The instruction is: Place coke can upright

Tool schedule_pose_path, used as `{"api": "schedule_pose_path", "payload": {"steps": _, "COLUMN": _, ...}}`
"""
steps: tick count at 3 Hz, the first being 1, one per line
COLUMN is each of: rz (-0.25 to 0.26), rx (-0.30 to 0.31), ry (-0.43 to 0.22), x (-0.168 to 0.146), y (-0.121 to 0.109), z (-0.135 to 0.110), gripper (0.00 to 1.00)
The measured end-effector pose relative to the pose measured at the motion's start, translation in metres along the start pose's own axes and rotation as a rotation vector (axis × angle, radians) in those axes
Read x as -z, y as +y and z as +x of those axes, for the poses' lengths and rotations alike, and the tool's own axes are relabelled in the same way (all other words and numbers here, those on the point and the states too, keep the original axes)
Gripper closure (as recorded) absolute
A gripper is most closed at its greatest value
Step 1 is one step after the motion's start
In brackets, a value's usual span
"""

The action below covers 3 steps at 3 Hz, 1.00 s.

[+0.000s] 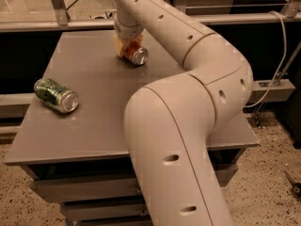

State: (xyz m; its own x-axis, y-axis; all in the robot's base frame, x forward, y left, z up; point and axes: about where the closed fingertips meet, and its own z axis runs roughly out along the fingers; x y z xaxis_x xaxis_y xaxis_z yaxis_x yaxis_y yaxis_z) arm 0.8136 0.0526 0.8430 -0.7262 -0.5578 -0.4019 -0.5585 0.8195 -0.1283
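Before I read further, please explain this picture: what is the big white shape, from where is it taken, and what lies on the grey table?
The big white shape is a robot arm: thick jointed tubes that reach from the near right over a grey table to its far side. There are several pictures. Their camera looks down over the arm, and where it is mounted cannot be told. At the arm's tip sits the end effector, the part that grasps. It is down at a red can, which is not upright on the table's far part, with its silver end towards us. Whether it grips the can cannot be seen. A green can lies on its side near the left edge.
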Motion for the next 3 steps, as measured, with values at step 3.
{"api": "schedule_pose_path", "payload": {"steps": 3, "rz": -0.289, "rx": 0.236, "ry": -0.56, "x": 0.188, "y": 0.038, "z": 0.036, "gripper": 1.0}}
